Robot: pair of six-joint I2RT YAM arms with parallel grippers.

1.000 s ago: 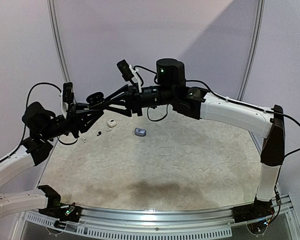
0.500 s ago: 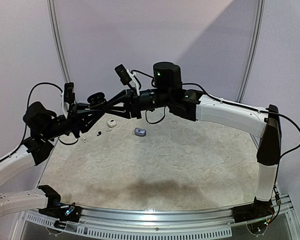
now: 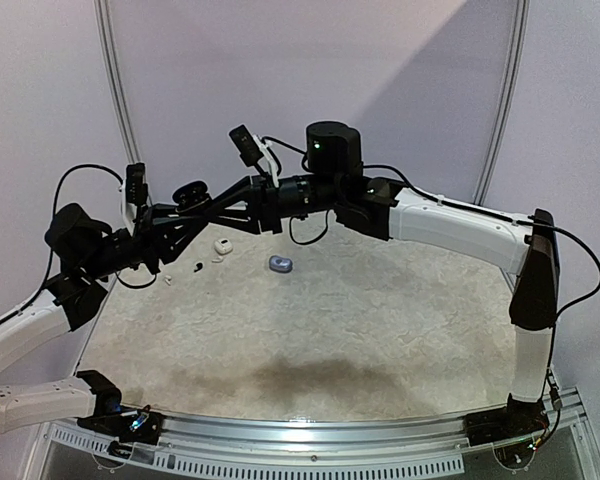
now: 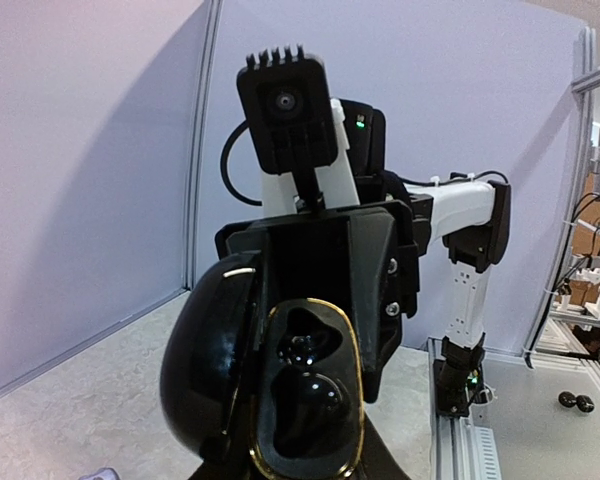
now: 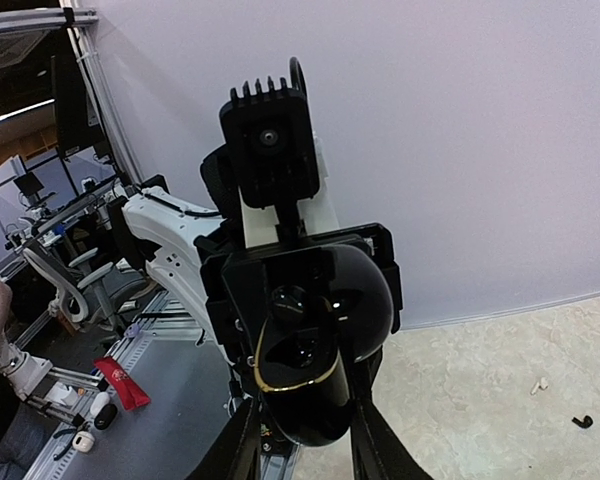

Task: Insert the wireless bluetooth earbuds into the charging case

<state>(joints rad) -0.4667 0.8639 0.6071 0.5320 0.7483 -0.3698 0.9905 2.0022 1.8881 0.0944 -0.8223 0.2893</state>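
Observation:
A glossy black charging case (image 3: 190,192) with a gold rim is held open in the air between both arms. In the left wrist view the case (image 4: 210,370) has its lid at the left, a black earbud (image 4: 318,398) in the lower well and a smaller shiny black piece (image 4: 302,350) in the upper well. My left gripper (image 3: 196,210) is shut on the case's base. My right gripper (image 5: 302,445) faces it, with its fingers (image 5: 372,445) part open on either side of the case (image 5: 320,400). Loose earbuds lie on the table: a black one (image 3: 195,266) and two white ones (image 3: 167,280).
A white case (image 3: 221,244) and a bluish-grey case (image 3: 280,263) sit on the speckled table (image 3: 320,330) below the grippers. Loose buds (image 5: 580,421) also show in the right wrist view. A purple wall stands behind, and a metal rail (image 3: 310,440) runs along the near edge.
My right arm has shifted a little to the left, closer onto the case. The left arm and the case have stayed almost still.

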